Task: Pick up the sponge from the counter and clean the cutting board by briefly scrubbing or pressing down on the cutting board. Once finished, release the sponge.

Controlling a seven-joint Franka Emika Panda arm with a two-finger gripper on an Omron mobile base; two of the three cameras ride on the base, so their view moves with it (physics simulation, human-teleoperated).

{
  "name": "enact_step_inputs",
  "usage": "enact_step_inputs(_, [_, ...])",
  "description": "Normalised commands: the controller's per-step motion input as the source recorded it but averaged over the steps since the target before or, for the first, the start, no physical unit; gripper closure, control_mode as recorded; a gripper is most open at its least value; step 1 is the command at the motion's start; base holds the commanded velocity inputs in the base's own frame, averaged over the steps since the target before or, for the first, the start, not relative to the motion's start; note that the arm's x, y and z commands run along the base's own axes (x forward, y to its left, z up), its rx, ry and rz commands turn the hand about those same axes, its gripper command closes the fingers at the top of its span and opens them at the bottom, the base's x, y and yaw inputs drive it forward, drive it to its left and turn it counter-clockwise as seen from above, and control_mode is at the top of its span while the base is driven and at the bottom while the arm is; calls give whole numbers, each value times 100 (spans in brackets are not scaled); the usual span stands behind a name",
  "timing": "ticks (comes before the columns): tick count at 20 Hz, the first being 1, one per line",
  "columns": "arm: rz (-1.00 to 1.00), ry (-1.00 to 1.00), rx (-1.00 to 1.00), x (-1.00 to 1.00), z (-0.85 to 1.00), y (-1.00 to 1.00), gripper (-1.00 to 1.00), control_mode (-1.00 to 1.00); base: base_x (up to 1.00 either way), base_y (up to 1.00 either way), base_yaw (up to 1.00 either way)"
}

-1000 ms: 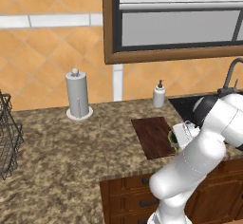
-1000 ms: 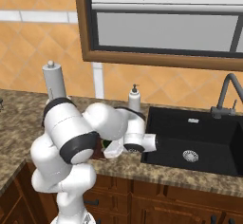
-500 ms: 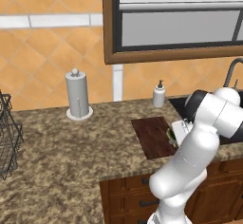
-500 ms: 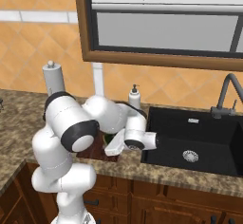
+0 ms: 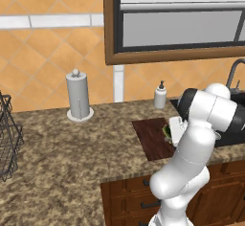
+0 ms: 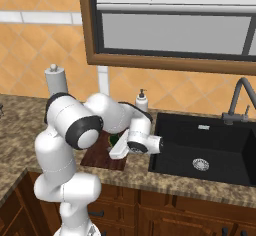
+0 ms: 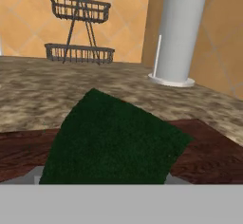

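Note:
The cutting board [image 5: 150, 136] is a dark reddish-brown wooden rectangle lying on the speckled counter [image 5: 72, 148] just left of the sink. My gripper [image 5: 172, 130] hovers low over the board's right end, shut on the green sponge [image 5: 167, 130]. From the right base view the gripper [image 6: 116, 147] points down and left at the cutting board [image 6: 97, 155], with the sponge [image 6: 114, 140] showing beside the hand. In the hand view the sponge's dark green face [image 7: 114, 142] sits tilted close in front and hides my fingertips, with the board [image 7: 213, 152] beneath and around it.
A paper towel holder [image 5: 79, 96] stands at the back of the counter, and a soap bottle [image 5: 160, 96] by the wall behind the board. The black sink [image 6: 205, 150] with its faucet [image 6: 240, 97] lies right of the board. A wire basket [image 5: 7, 139] stands far left.
The arm's elbow has swung upward and the hand has shifted a little left over the board's right end, carrying the sponge with it.

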Motion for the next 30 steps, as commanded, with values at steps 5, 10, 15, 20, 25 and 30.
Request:
enact_step_inputs(5, [-2, -19, -1, 59, -30, 16, 100, -100, 0, 0, 0])
enact_step_inputs(10, [-5, -21, -2, 67, -41, 21, 100, -100, 0, 0, 0])
enact_step_inputs(15, [-6, -16, -2, 75, -40, 24, 100, -100, 0, 0, 0])
enact_step_inputs(20, [-8, -13, -2, 69, -52, 45, 100, -100, 0, 0, 0])
enact_step_inputs(25, [-11, -12, 0, 64, -65, 68, 100, -100, 0, 0, 0])
enact_step_inputs(30, [-5, 1, 0, 27, -53, 54, 100, -100, 0, 0, 0])
